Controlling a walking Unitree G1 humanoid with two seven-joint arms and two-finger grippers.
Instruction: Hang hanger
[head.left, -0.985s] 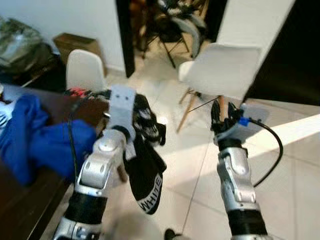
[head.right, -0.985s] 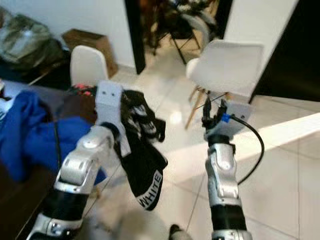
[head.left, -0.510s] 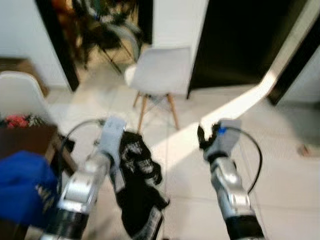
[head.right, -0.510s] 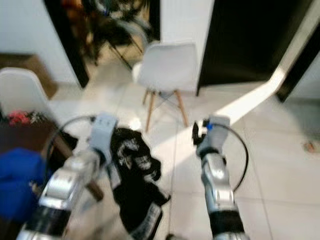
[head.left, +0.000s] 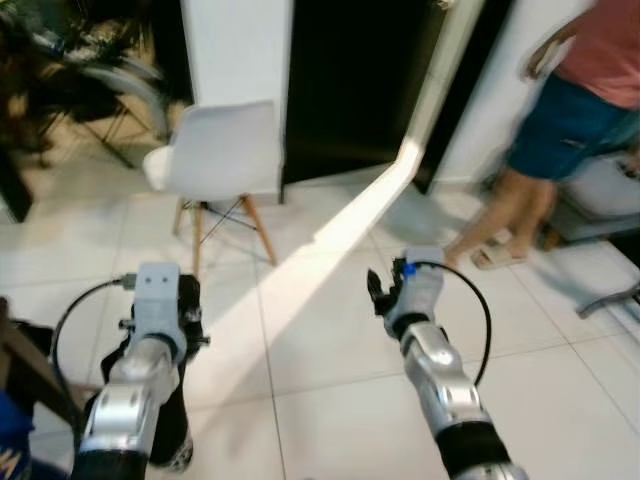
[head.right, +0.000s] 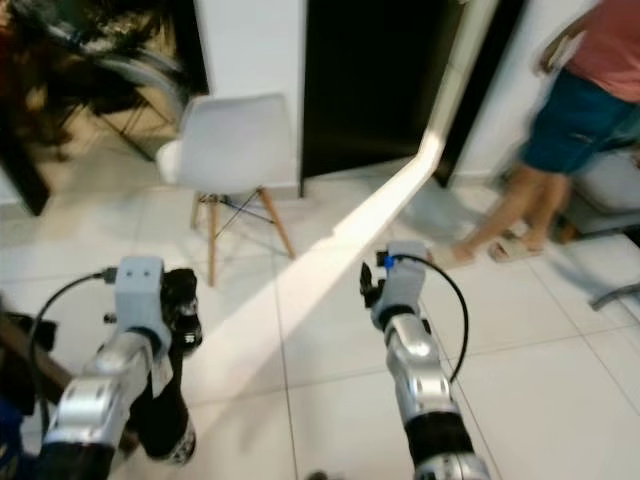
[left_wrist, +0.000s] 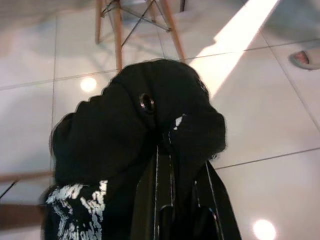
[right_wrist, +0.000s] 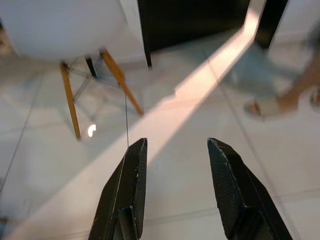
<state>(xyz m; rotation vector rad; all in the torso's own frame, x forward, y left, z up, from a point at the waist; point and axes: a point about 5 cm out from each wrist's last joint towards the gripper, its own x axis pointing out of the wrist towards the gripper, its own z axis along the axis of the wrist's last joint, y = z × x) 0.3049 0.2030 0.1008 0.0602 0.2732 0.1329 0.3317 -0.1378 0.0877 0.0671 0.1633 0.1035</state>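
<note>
My left gripper (left_wrist: 172, 150) is shut on a black garment with white print (left_wrist: 115, 135). The cloth bunches over the fingers and hides their tips. It hangs from the raised left gripper (head.left: 188, 305) toward the floor, where the black garment (head.right: 165, 410) shows beside my left arm. My right gripper (right_wrist: 175, 150) is open, with nothing between its fingers, and hovers over the tiled floor. That right gripper (head.left: 376, 290) is held up in front of me at about the same height as the left.
A white chair with wooden legs (head.left: 215, 150) stands ahead on the left, by a dark doorway (head.left: 350, 80). A person in blue shorts and sandals (head.left: 560, 130) stands at the far right. A dark table edge (head.left: 20, 355) and blue cloth (head.left: 8, 440) lie at my lower left.
The camera has swung to the right: the table and blue clothes slid off to the left, and the doorway and a person came into view. Both arms have moved down and sideways.
</note>
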